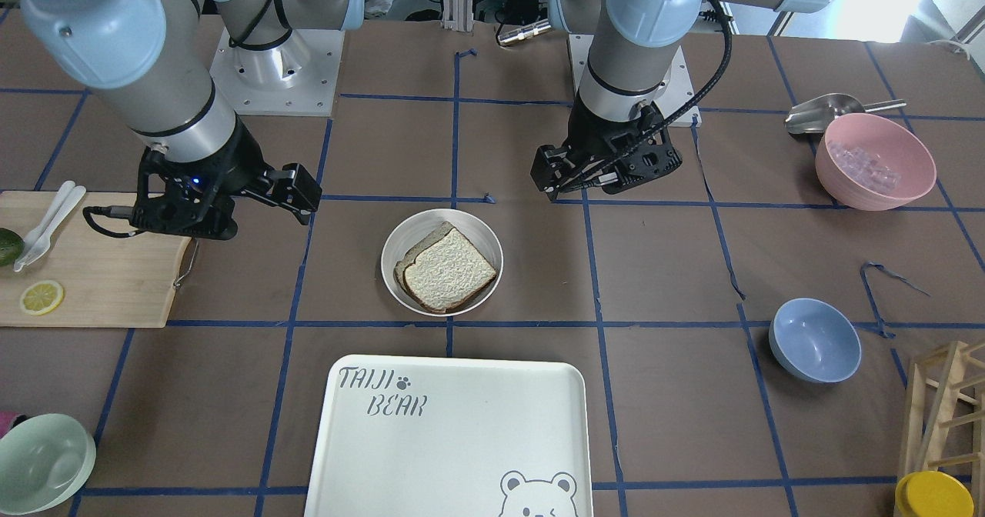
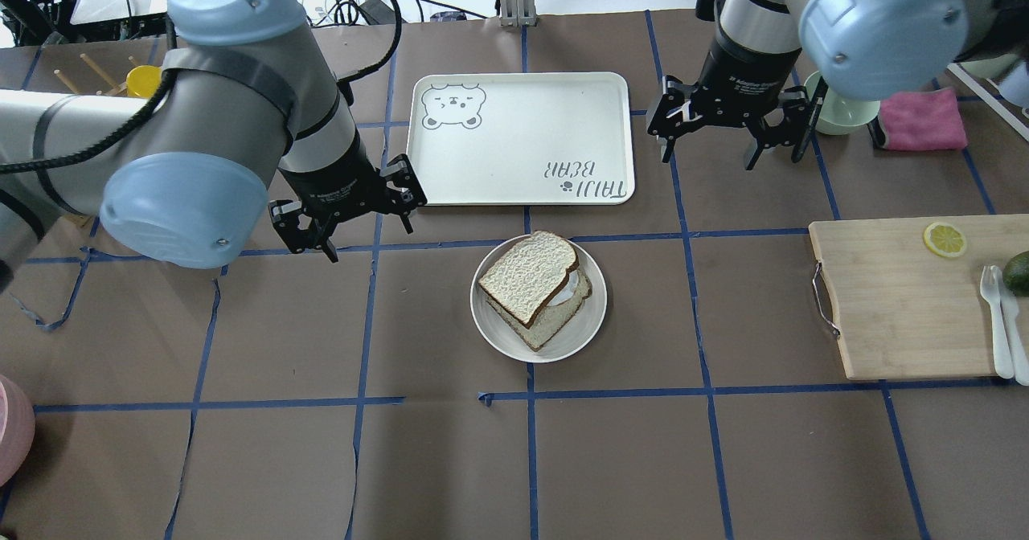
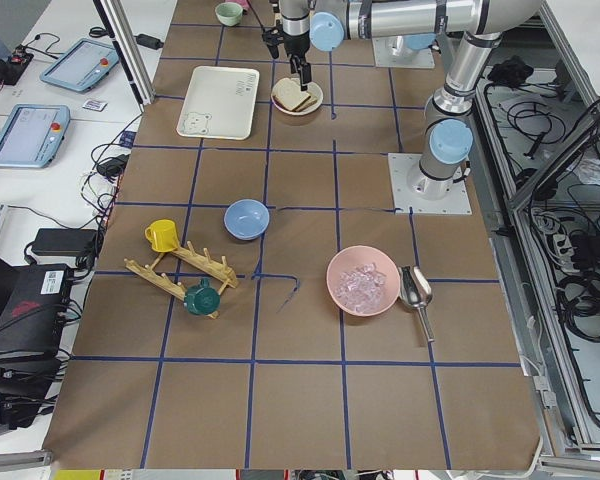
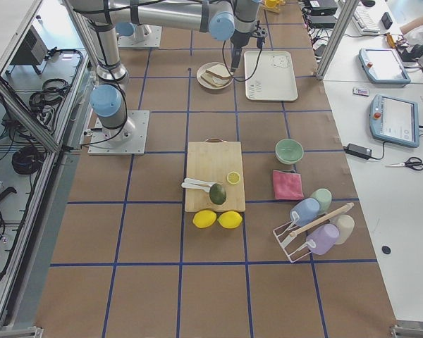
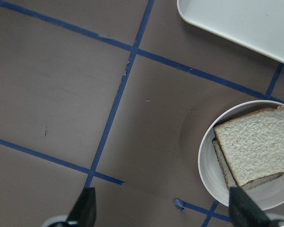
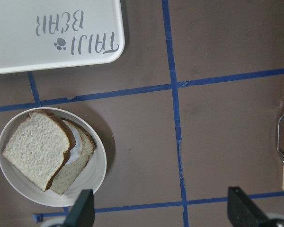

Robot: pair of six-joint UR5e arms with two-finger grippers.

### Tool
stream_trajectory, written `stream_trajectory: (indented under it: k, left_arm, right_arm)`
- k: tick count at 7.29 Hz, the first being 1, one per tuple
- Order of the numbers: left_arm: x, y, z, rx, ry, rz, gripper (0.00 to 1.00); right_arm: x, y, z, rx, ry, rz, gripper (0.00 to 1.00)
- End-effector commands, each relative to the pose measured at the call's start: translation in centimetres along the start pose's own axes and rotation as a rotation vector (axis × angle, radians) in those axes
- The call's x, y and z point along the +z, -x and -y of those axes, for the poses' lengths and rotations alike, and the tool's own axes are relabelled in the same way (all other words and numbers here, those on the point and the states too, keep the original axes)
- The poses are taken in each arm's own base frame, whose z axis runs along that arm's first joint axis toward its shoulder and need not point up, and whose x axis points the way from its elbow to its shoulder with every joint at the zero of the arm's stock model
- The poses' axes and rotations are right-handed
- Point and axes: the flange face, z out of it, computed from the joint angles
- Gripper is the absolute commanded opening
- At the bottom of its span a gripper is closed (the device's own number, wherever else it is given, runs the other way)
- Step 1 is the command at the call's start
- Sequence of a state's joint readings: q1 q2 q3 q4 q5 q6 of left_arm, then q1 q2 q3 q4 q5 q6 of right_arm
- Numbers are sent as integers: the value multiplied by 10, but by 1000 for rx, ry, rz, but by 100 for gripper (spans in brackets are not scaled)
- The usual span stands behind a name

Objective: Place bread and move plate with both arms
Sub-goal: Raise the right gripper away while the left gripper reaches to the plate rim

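Now the bread (image 2: pixel 528 273) lies in the plate (image 2: pixel 580 336) at mid-table, propped aslant on a darker slice (image 2: pixel 555 323). Its squarish outline sits diagonal to the tape lines (image 2: pixel 530 443), with no clear long axis. My left gripper (image 2: pixel 368 239) hovers just left of the plate, fingers spread and empty. My right gripper (image 2: pixel 730 158) hangs farther off, to the right and beyond, likewise spread and empty.

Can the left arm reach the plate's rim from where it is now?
Probably yes. The left hand hangs open beside the plate, with only table surface between them.
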State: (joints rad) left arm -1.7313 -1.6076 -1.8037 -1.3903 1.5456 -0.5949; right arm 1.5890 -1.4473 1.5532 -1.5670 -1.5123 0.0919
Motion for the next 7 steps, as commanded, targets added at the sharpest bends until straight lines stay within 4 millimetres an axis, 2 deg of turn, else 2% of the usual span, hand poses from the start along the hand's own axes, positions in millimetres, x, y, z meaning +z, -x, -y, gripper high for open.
stream_trajectory:
  k: [1, 3, 4, 7]
  left_arm:
    - [68, -24, -19, -131, 27, -34, 90]
    - [133, -29, -37, -167, 10, -44, 87]
    - [152, -33, -40, -192, 16, -49, 87]
    - [182, -54, -40, -190, -2, -68, 87]
  right_arm:
    - [-23, -8, -19, -116, -11, 0, 100]
    - [-26, -7, -18, -128, -35, 17, 100]
    - [-26, -8, -17, -134, -38, 0, 100]
    - [-37, -11, -16, -117, -103, -15, 100]
